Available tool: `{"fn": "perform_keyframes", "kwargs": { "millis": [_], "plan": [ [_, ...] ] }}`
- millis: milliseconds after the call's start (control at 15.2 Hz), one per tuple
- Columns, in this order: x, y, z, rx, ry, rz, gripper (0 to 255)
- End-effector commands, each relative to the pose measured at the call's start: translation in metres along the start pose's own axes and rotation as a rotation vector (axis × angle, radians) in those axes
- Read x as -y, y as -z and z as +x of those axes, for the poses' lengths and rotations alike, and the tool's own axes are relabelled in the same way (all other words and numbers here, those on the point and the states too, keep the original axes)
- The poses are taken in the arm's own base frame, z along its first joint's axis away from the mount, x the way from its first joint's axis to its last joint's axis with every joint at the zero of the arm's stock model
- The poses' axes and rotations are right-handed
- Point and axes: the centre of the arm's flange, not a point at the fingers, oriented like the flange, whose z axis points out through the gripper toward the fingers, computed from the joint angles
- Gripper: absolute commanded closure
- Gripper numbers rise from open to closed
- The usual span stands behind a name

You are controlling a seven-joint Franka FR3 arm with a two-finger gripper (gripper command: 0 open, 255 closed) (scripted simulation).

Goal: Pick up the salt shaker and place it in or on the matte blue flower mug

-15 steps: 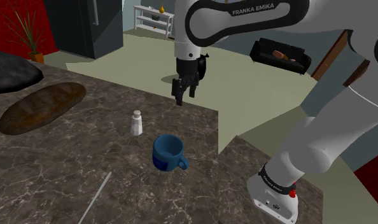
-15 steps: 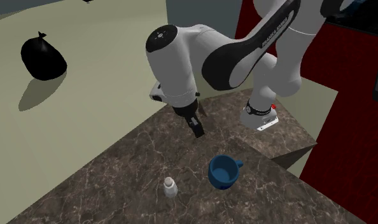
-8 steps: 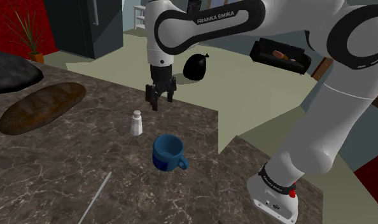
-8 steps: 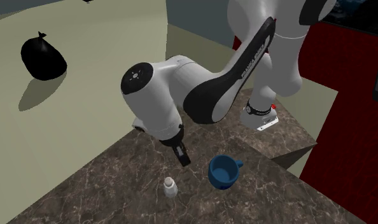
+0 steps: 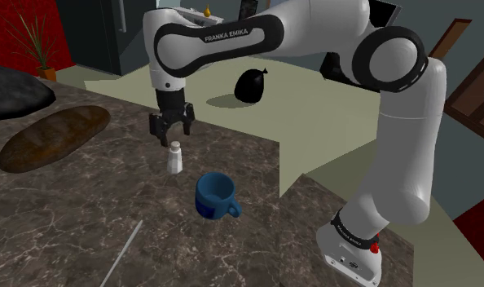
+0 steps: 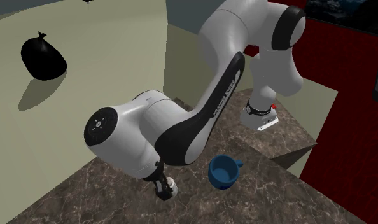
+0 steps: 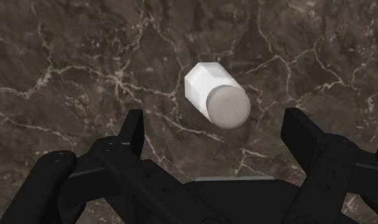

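On the dark marbled counter (image 5: 69,220), the white salt shaker (image 5: 175,157) stands upright near the blue mug (image 5: 214,194), not touching it. The black gripper (image 5: 171,134) hangs just above the shaker's cap with its fingers spread wide (the wrist view shows neither one touching it). In the second exterior view, the gripper's black fingers hide part of the shaker. The mug's flower pattern cannot be made out.

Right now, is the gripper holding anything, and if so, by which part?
Nothing is held. The gripper hangs open above the salt shaker, its fingers apart on either side of the cap and not touching it.
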Motion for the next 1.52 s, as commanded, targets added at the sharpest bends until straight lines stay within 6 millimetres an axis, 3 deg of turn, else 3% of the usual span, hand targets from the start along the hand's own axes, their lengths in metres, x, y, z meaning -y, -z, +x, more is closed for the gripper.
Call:
{"fn": "perform_keyframes", "kwargs": {
  "millis": [0,462,990,1056,1452],
  "plan": [
    [0.01,-0.006,0.013,-0.001,-0.001,0.001,0],
    [0.01,-0.046,0.013,-0.001,-0.001,0.001,0],
    [0.01,-0.046,0.013,0.0,-0.001,0.001,0],
    [0.01,-0.046,0.013,0.0,-0.001,0.001,255],
    [0.009,-0.046,0.013,0.0,-0.001,0.001,255]
  ]
}}
